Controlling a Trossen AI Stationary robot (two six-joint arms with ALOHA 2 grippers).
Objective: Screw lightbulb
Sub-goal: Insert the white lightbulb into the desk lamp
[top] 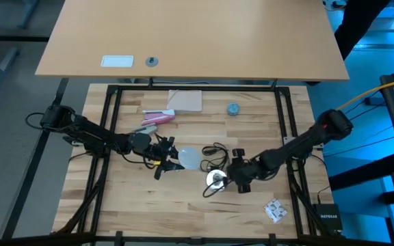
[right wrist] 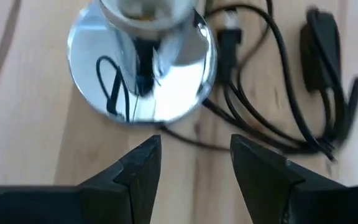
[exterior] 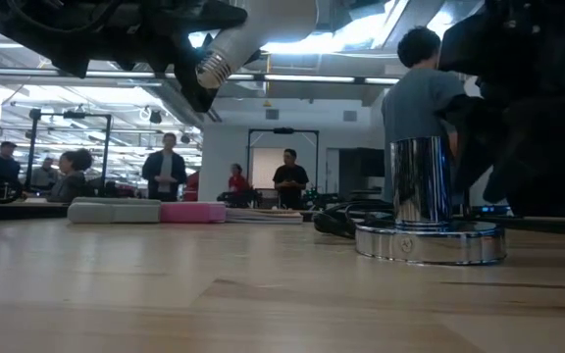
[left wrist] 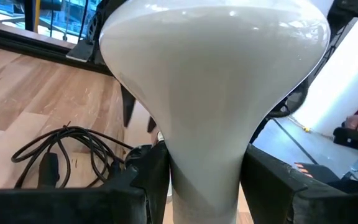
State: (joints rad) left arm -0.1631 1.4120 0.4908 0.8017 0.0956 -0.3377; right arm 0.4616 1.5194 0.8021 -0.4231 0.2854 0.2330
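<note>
Fingers of the left gripper clamp the neck of the lightbulb, holding it in the air above the table, while the right gripper, jaws apart, hovers beside the chrome socket and its black cord.

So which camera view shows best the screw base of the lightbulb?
The low view: the lightbulb hangs tilted above the table, its ribbed screw base bare. The left wrist view shows only its white globe; the high view a small white blob; the right wrist view nothing of it.
</note>
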